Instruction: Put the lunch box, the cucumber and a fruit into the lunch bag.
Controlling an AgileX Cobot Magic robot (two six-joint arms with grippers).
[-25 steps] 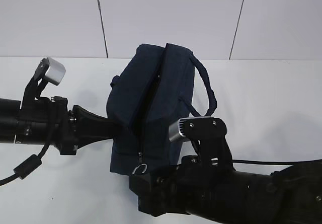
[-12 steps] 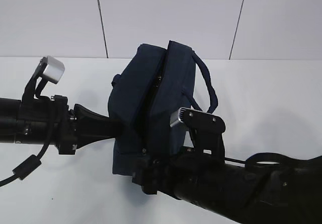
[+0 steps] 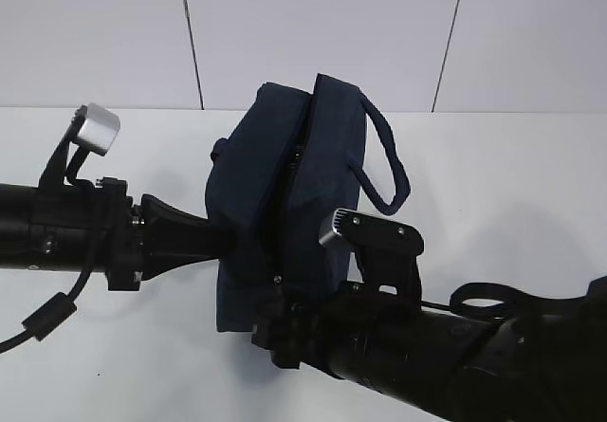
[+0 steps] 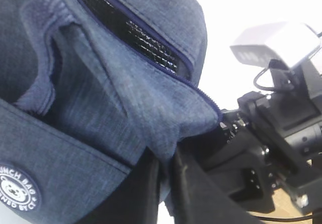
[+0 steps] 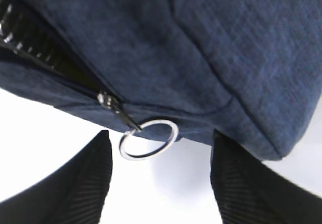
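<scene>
Pinching lunch bag point(image 4: 100, 113) fabric, left gripper point(image 4: 168, 183); right gripper point(image 5: 161, 183) spread.

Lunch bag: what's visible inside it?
Through the part-open zipper of the lunch bag, only a dark, mesh-like lining shows. Any contents are hidden by the fabric.

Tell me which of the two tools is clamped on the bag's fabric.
The left tool: its fingers are shut on a fold of the lunch bag. The right tool stands open, the silver ring pull between its fingers, ungripped.

Left hand point(image 4: 166, 183) pinched closed; right hand point(image 5: 158, 183) spread wide.
</scene>
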